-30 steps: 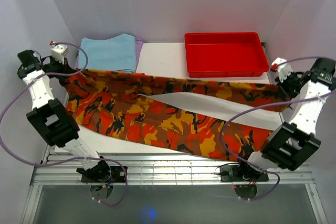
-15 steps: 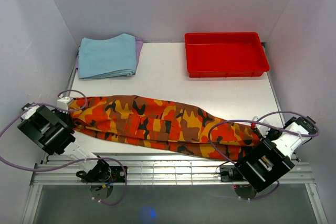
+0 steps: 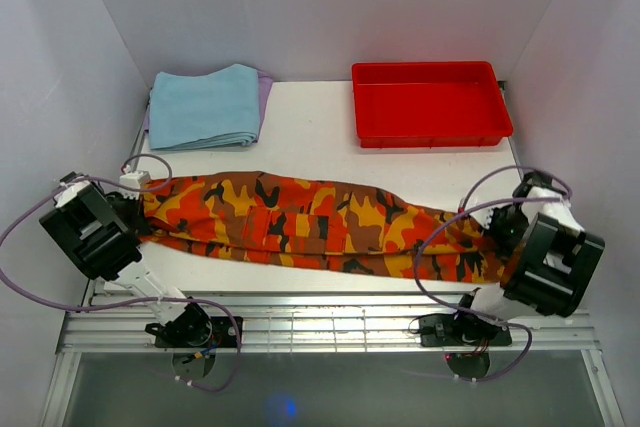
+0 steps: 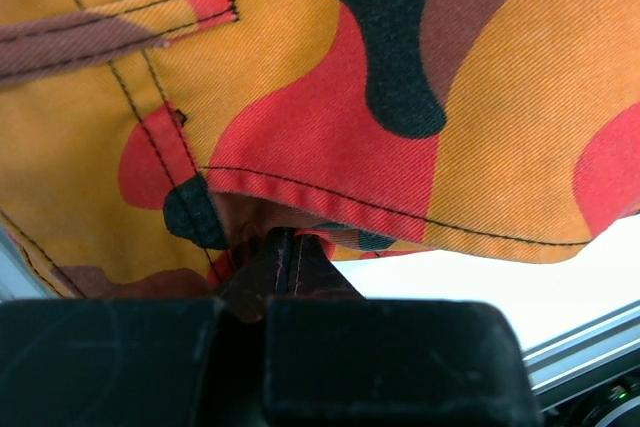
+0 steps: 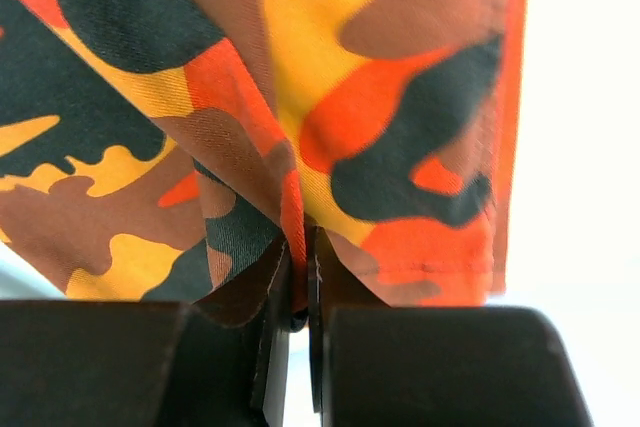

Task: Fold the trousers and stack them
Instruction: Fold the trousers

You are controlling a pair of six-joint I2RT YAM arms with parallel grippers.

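Lying on the near side of the red tray, the trousers are clamped at opposite ends by the left end effector and the right end effector.

Left claw, right claw pinched closed (low, wide apart).

Camouflage all over the trousers: orange, red, yellow and brown patches broken by black blotches. Up close, thin dark stitching runs across the orange and red. The folded cloth is plain light blue, with a lilac edge showing beside it. The plastic tray is solid bright red. White table. The left arm and right arm are black and white, trailing purple cables.
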